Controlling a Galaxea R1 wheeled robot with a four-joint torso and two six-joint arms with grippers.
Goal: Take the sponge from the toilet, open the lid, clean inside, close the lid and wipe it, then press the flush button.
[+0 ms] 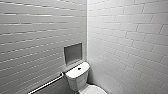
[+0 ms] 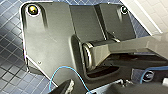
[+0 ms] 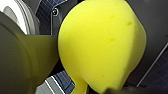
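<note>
Finding 1, the sponge [image 3: 102, 47]: you have it in the right end effector [image 3: 97, 72], which is pinching it. It sits hard up against the wrist, clear of the dark tiled floor [image 3: 155, 72] that lies beyond it. The yellow body bulges into a rounded dome. I judge that to be the squeeze on soft foam, and the grip looks firm enough for carrying.

Finding 2, attitude: the sponge turns one broad face back toward the wrist, and a narrow lip trails off at the edge. The squeeze has rounded its outline, so I cannot tell which way its long axis runs.

Finding 3, the toilet [image 1: 76, 80]: it stands in the corner of the tiled walls, ahead of the robot. How far it lies from the right end effector cannot be judged. The flush button [image 1: 79, 68] sits in the middle of the tank top. The white oval beneath reads as the lid [image 1: 96, 90], and I judge it to be down, so the inside has not yet been cleaned.

Finding 4: I cannot tell the state of your left end effector [image 2: 87, 88]. It hangs over the same dark floor.

Noted also: a grab rail [image 1: 47, 83] and a recessed wall panel [image 1: 72, 53] beside the tank.
</note>
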